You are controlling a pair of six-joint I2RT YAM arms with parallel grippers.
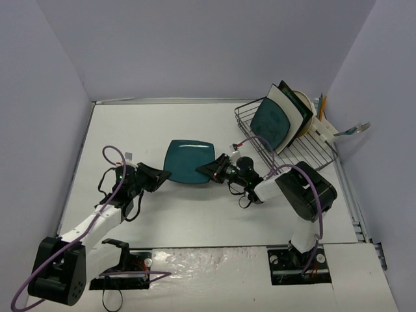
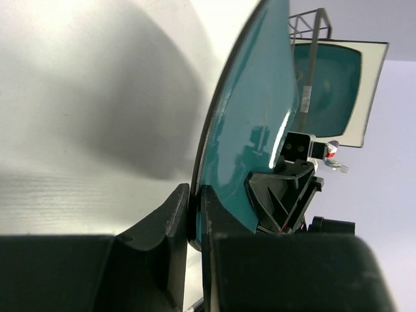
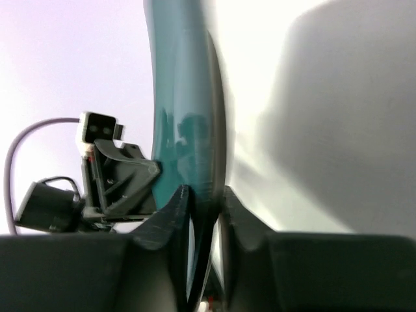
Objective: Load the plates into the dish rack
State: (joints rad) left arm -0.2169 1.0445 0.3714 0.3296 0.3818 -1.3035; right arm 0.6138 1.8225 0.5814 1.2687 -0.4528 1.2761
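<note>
A dark teal rounded-square plate (image 1: 188, 161) is held level over the middle of the table between both grippers. My left gripper (image 1: 162, 175) is shut on its left rim; in the left wrist view (image 2: 194, 214) the fingers pinch the plate's edge (image 2: 253, 117). My right gripper (image 1: 209, 170) is shut on its right rim, with the edge (image 3: 188, 130) between the fingers in the right wrist view (image 3: 205, 201). The dish rack (image 1: 246, 112) stands at the back right with several plates upright in it: a rimmed teal square (image 1: 268, 123) in front, and white, dark and cream ones behind.
A white utensil holder (image 1: 327, 127) with utensils hangs on the rack's right side, and a fork (image 1: 356, 127) sticks out toward the right wall. Purple walls close in the table on the left, back and right.
</note>
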